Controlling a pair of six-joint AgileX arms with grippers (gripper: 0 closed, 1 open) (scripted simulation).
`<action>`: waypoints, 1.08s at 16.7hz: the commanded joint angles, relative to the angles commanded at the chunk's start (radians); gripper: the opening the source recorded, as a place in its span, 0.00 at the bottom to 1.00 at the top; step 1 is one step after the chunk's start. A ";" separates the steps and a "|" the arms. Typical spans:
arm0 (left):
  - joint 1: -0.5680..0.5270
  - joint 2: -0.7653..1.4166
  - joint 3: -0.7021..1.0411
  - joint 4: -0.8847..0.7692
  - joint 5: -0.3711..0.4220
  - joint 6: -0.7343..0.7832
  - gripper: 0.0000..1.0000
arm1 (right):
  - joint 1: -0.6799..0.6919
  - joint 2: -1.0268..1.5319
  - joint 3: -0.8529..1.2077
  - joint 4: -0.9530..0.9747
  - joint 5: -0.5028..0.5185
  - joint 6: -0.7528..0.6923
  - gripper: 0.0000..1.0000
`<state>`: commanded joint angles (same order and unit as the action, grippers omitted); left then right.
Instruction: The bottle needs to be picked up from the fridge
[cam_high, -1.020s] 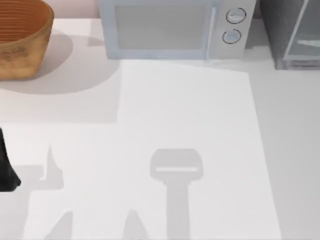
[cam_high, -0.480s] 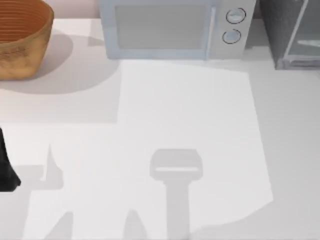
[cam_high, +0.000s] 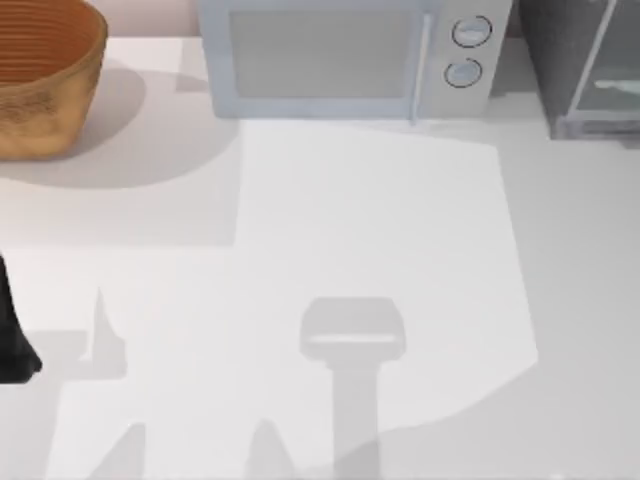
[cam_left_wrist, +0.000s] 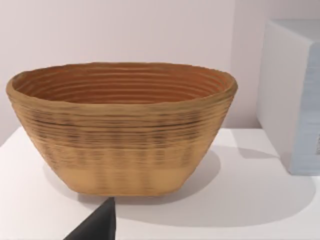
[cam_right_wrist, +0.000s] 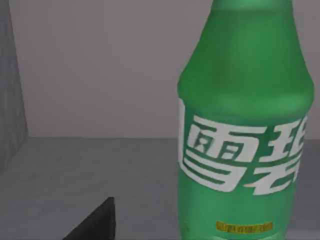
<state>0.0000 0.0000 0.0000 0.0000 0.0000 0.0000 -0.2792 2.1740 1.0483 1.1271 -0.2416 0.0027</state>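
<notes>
The bright green bottle (cam_right_wrist: 245, 125) stands upright and close in the right wrist view. It has white lettering. It rests on the dark grey floor of the fridge (cam_right_wrist: 75, 170), with grey walls behind and beside it. A dark part of my right gripper (cam_right_wrist: 95, 225) sits low and just beside the bottle, apart from it. In the top view the fridge (cam_high: 555, 60) stands at the back right, with its pale glassy door panel (cam_high: 612, 70). My left arm (cam_high: 12, 330) is parked at the table's left edge.
A woven brown basket (cam_high: 40, 80) stands at the back left, large in the left wrist view as the basket (cam_left_wrist: 120, 130). A light grey microwave (cam_high: 340, 55) with two round knobs is at the back middle. Arm shadows lie on the white table (cam_high: 380, 230).
A soft shadow has spread in from the table's lower right corner and grown toward the middle. The left arm, basket, microwave and fridge have not moved.
</notes>
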 joint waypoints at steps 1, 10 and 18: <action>0.000 0.000 0.000 0.000 0.000 0.000 1.00 | 0.001 0.003 0.003 -0.002 0.000 0.000 1.00; 0.000 0.000 0.000 0.000 0.000 0.000 1.00 | 0.035 0.157 0.298 -0.145 0.034 -0.002 1.00; 0.000 0.000 0.000 0.000 0.000 0.000 1.00 | 0.036 0.159 0.303 -0.149 0.035 -0.002 0.70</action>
<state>0.0000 0.0000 0.0000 0.0000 0.0000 0.0000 -0.2431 2.3333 1.3514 0.9776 -0.2064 0.0011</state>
